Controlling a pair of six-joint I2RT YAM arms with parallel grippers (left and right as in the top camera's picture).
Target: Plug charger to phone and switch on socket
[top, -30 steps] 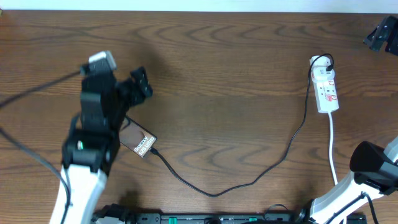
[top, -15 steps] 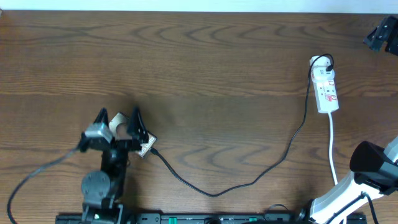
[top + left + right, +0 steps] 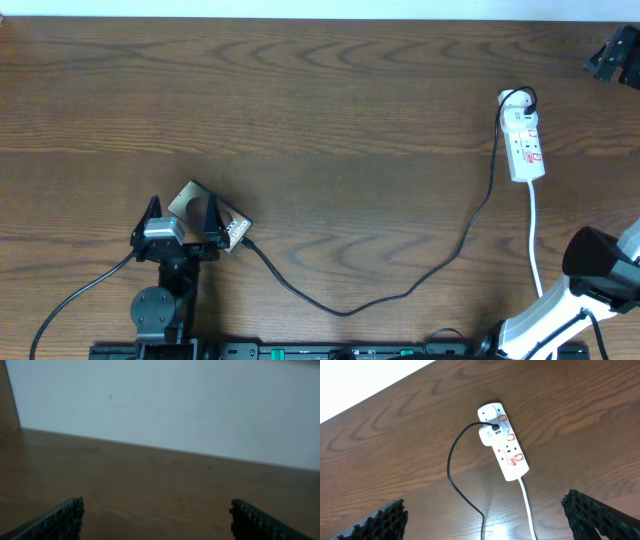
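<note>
Far left, near the front edge of the table (image 3: 350, 100): left gripper (image 3: 182, 205), fingers spread wide and gripping nothing, seen from overhead across the near-left part of the phone (image 3: 190, 200); well above it, not touching it. From the left wrist, only the two dark fingertips low in the corners, left gripper (image 3: 157, 522) facing brown wood and a pale wall. Phone flat on the wood, turned at an angle, pale lettering toward its right end. Right at that end, the small plug tip of the charger (image 3: 345, 312); seated or merely touching, cannot say. From there, thin black cable sagging toward the front edge, then climbing rightward up to the socket (image 3: 525, 140). Socket lying well apart from the phone, far right toward the back, lengthwise front to back, red markings along it (image 3: 502, 442), cable entering near its far end, white cord (image 3: 535, 240) trailing toward the front. Above it, right gripper (image 3: 487, 522), fingers wide apart, holding nothing.
</note>
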